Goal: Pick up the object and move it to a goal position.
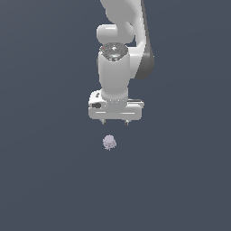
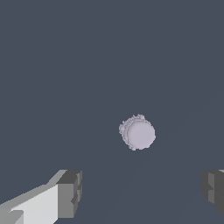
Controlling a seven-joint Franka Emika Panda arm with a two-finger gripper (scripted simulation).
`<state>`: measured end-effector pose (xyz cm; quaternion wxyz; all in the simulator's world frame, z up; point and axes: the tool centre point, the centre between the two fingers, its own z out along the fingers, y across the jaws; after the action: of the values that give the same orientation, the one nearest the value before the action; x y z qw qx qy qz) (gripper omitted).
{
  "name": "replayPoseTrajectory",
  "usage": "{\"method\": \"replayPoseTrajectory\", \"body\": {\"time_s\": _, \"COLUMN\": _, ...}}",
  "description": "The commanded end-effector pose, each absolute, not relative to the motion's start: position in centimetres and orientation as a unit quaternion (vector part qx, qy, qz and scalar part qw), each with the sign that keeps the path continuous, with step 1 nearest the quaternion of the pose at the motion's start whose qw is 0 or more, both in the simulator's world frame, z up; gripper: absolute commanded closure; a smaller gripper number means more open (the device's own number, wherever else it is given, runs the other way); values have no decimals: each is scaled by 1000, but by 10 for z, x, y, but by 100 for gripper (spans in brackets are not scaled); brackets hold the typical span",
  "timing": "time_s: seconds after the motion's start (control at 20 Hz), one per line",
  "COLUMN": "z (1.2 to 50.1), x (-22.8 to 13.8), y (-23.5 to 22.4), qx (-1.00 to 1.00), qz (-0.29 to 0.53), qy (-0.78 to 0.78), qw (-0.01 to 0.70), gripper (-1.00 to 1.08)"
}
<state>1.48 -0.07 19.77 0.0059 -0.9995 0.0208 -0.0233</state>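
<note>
Here the gripper (image 1: 115,122) hung above the object (image 1: 109,142), its jaws spread wide and holding nothing. The lump lay on the bare ground at roughly seven o'clock from the fingertips in the exterior view, near but not touching. In my judgement, a good grasp meant centring the fingers (image 2: 70,192) over it first, then descending straight before closing.
</note>
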Motion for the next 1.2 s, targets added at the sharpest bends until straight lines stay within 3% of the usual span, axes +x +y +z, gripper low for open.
{"method": "replayPoseTrajectory", "body": {"time_s": 0.0, "z": 198, "x": 15, "y": -1, "qx": -999, "qz": -23, "qy": 21, "qw": 6, "gripper": -92}}
{"method": "replayPoseTrajectory", "body": {"time_s": 0.6, "z": 215, "x": 24, "y": -6, "qx": -999, "qz": -43, "qy": 2, "qw": -11, "gripper": -92}}
{"method": "replayPoseTrajectory", "body": {"time_s": 1.15, "z": 195, "x": 26, "y": -11, "qx": -999, "qz": -35, "qy": -35, "qw": -12, "gripper": -92}}
